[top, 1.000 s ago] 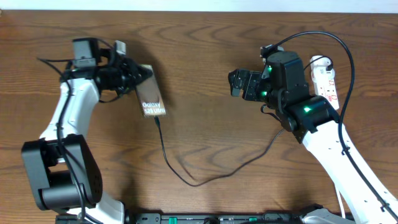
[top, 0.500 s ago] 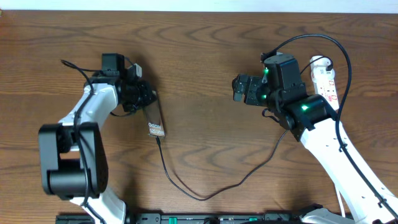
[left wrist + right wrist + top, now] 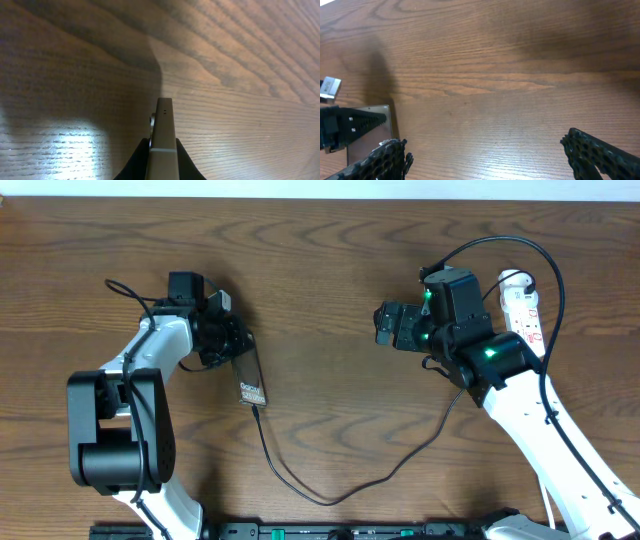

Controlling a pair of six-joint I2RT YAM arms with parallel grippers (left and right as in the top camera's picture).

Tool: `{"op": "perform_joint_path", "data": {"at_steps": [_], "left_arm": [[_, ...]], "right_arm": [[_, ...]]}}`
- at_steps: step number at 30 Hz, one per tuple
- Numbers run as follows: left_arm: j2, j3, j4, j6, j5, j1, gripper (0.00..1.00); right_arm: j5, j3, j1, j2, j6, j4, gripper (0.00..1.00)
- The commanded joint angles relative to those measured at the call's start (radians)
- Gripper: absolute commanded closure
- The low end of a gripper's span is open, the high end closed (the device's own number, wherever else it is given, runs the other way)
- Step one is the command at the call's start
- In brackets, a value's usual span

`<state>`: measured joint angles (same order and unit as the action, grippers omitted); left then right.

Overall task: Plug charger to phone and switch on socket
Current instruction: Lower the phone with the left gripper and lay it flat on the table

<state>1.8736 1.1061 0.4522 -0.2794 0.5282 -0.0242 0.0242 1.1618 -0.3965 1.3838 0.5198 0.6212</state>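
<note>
The phone (image 3: 250, 376) is lifted and turned nearly onto its edge, white lettering at its lower end. My left gripper (image 3: 237, 346) is shut on its upper part. In the left wrist view the phone (image 3: 164, 135) shows edge-on, pinched in the left gripper (image 3: 164, 145) between black fingers (image 3: 139, 160). The charger (image 3: 320, 498) runs from a connector (image 3: 257, 407) at the phone's lower end, loops along the table and passes behind the right arm. The socket (image 3: 524, 308) lies far right, partly hidden. My right gripper (image 3: 384, 325) hangs open and empty, also in the right wrist view (image 3: 484, 142).
The wooden table (image 3: 330, 260) carries nothing else. The right wrist view catches the phone (image 3: 370, 137) and the left gripper's finger (image 3: 350, 125) at its left edge. A thicker black robot cable (image 3: 510, 242) arches over the right arm. Both arm bases stand at the front edge.
The left arm has swung in and rotated, turning the held phone from a broad tilted face to nearly edge-on and lowering it. The right arm has barely moved.
</note>
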Motion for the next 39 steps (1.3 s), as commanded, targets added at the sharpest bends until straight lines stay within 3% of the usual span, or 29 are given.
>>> {"op": "perform_joint_path", "data": {"at_steps": [1,36,39], "left_arm": [[0.002,-0.018,-0.008,0.017,0.009,0.0,0.93],[0.002,-0.09,-0.076,0.017,0.001,0.0,0.93],[0.002,-0.09,-0.076,0.017,0.001,0.0,0.88]], "right_arm": [[-0.019,0.002,0.002,0.002,-0.013,0.004,0.01],[-0.022,0.002,0.002,0.004,-0.013,0.018,0.01],[-0.022,0.002,0.002,0.004,-0.013,0.018,0.01]]}}
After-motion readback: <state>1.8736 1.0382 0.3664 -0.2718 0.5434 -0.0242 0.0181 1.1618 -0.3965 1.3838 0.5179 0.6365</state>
